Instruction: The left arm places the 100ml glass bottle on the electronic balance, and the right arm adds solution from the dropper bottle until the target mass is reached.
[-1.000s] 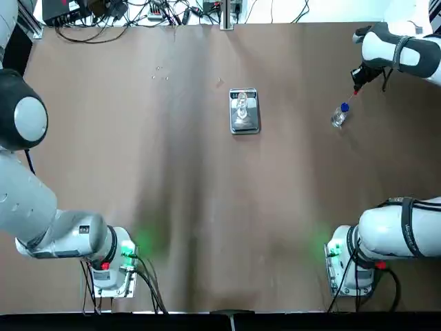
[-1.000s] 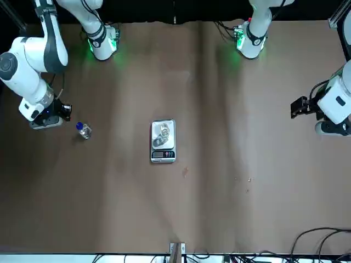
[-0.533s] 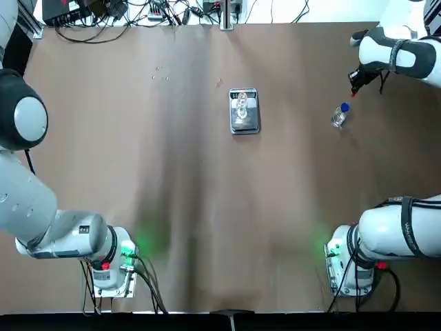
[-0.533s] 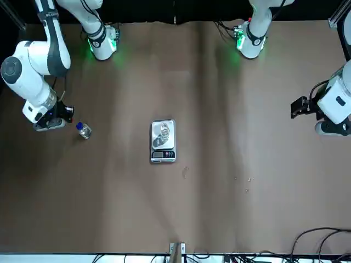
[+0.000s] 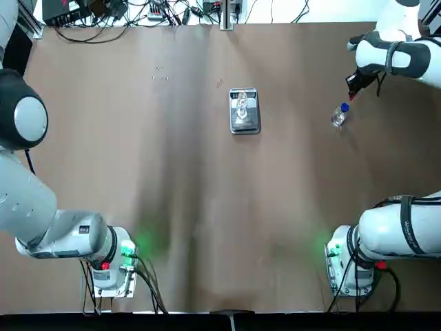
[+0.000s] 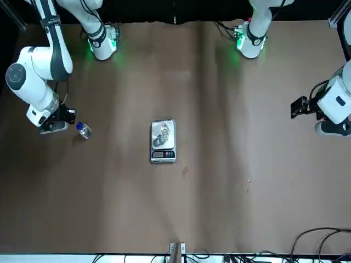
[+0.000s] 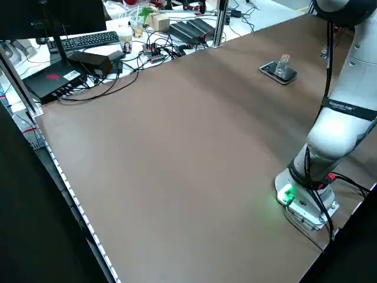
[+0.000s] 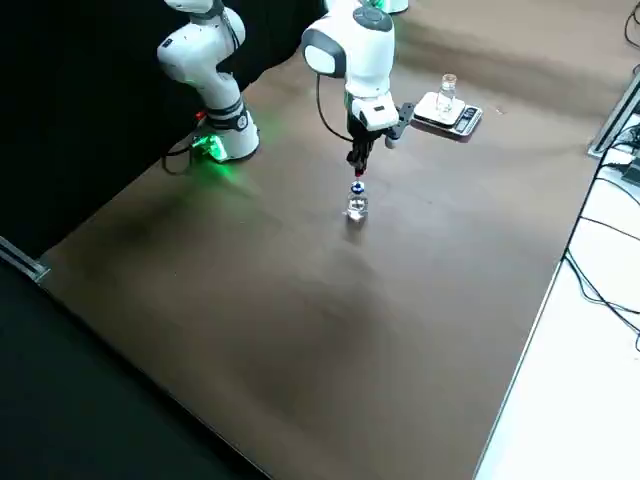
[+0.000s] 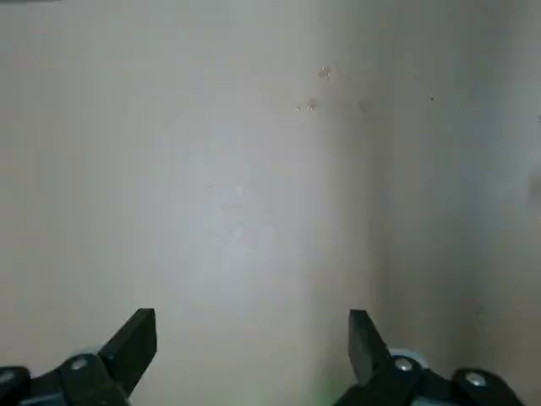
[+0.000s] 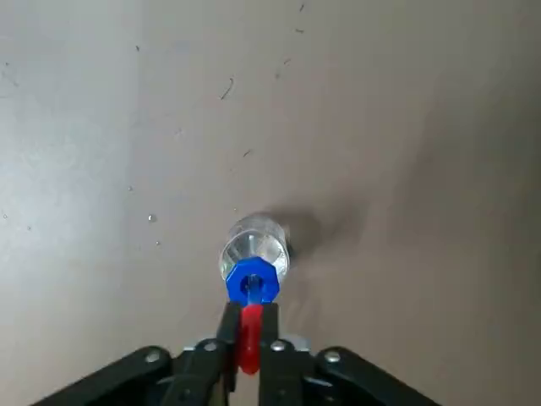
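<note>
Red rubber dropper bulb [image 10: 250, 342], pinched by black right end effector [image 10: 251, 309], has been brought nearer blue-collared clear bottle [image 8: 357, 208]; reinsertion likely. Colourless glass bottle [image 8: 446, 92] is seated on silver rectangular balance [image 6: 163, 155] (left end effector [image 9: 252, 315] parked wide, worktop's left side, 0 held).

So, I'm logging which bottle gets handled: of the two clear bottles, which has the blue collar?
The dropper bottle, by the right gripper, whose fingers close on its red bulb. The other, the glass bottle on the balance, has no blue.
</note>
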You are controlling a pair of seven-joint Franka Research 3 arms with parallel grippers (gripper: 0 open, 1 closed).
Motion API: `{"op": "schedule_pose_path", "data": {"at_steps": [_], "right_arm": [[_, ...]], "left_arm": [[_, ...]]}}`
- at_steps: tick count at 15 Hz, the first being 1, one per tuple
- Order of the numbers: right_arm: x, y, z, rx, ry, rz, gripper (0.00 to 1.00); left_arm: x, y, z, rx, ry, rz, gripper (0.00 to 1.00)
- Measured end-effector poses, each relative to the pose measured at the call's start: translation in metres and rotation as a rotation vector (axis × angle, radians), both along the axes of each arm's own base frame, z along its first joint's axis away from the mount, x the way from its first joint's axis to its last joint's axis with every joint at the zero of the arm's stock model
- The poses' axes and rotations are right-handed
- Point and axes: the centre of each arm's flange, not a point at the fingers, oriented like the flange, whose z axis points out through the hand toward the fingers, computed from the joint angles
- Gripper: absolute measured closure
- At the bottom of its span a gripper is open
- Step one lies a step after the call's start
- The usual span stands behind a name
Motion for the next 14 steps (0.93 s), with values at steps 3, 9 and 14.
{"op": "schedule_pose_path", "data": {"at_steps": [3, 9, 14], "right_arm": [[0.0, 0.0, -0.001, 0.0, 0.001, 0.002, 0.55], [0.0, 0.003, 0.0, 0.001, 0.016, 0.024, 0.04], [0.006, 0.014, 0.023, -0.001, 0.082, 0.041, 0.0]], "left_arm": [[0.0, 0.0, 0.0, 0.0, 0.0, 0.0, 0.0], [0.0, 0.0, 0.0, 0.0, 0.0, 0.0, 0.0], [0.0, 0.0, 0.0, 0.0, 0.0, 0.0, 0.0]]}}
